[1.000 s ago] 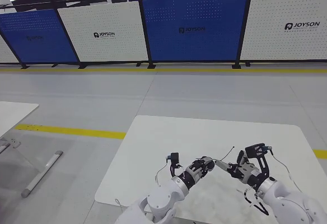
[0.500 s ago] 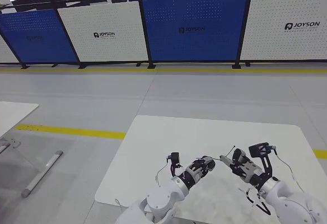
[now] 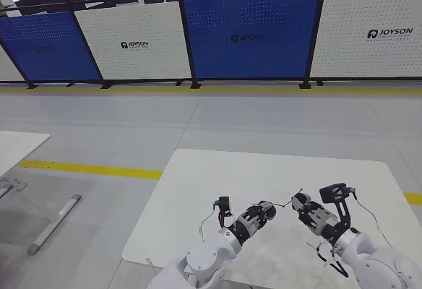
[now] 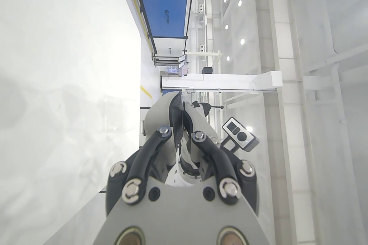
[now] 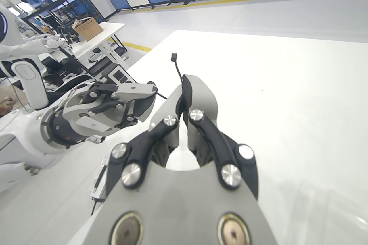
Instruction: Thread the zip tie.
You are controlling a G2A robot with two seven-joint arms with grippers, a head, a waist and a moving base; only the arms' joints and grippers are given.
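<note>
A thin black zip tie point(image 3: 281, 205) spans the short gap between my two grippers above the white table point(image 3: 269, 170). My right gripper point(image 5: 183, 86) is shut on its strap, and the square head point(image 5: 173, 57) sticks out past the fingertips. My left gripper point(image 5: 153, 91) faces it from close by, shut on the other end of the strap point(image 5: 162, 96). In the left wrist view the strap point(image 4: 182, 114) runs as a dark line between the closed pads of my left gripper point(image 4: 180, 99). From above, the left gripper point(image 3: 267, 211) and right gripper point(image 3: 298, 201) nearly touch.
The table's near edge point(image 3: 135, 254) lies close under the left arm. Loose cables point(image 3: 366, 217) trail by the right arm. A second white table point(image 3: 5, 148) stands to the left, with a cardboard box point(image 5: 87, 25) on it. Blue and white partitions point(image 3: 251, 40) line the far floor.
My right gripper has gone from wide open to shut, closing on the zip tie. The left gripper has barely moved.
</note>
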